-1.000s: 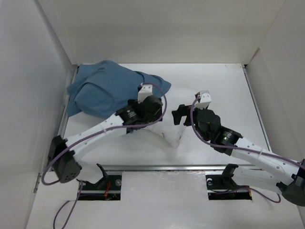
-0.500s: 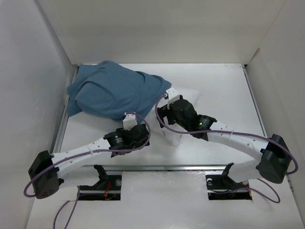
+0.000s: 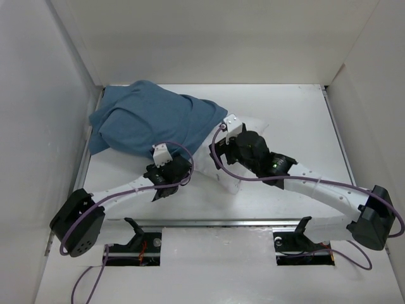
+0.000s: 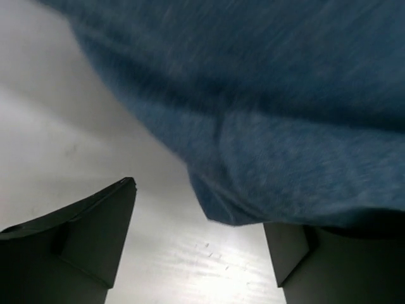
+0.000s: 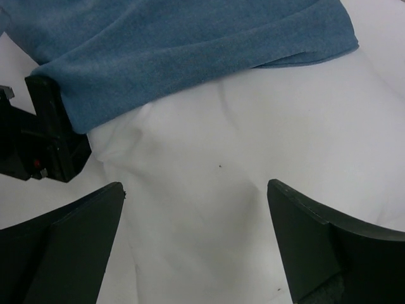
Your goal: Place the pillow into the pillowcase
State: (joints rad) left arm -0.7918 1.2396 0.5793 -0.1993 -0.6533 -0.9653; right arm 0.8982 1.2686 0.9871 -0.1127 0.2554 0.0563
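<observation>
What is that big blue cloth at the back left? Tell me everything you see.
The pillowcase is a muted blue, thin, soft-looking fabric, wrinkled and bulging, lying at the back left of the table. It covers part of the white pillow, whose end sticks out on the right. Its near hem sits between the open left gripper's fingers.

white counter (image 3: 297, 114): blue pillowcase (image 3: 152, 117) lies back-left, white pillow (image 5: 209, 183) at ctr, partly covered by pillowcase edge.

White-walled lab robot enclosure (image 3: 209, 44)
</observation>
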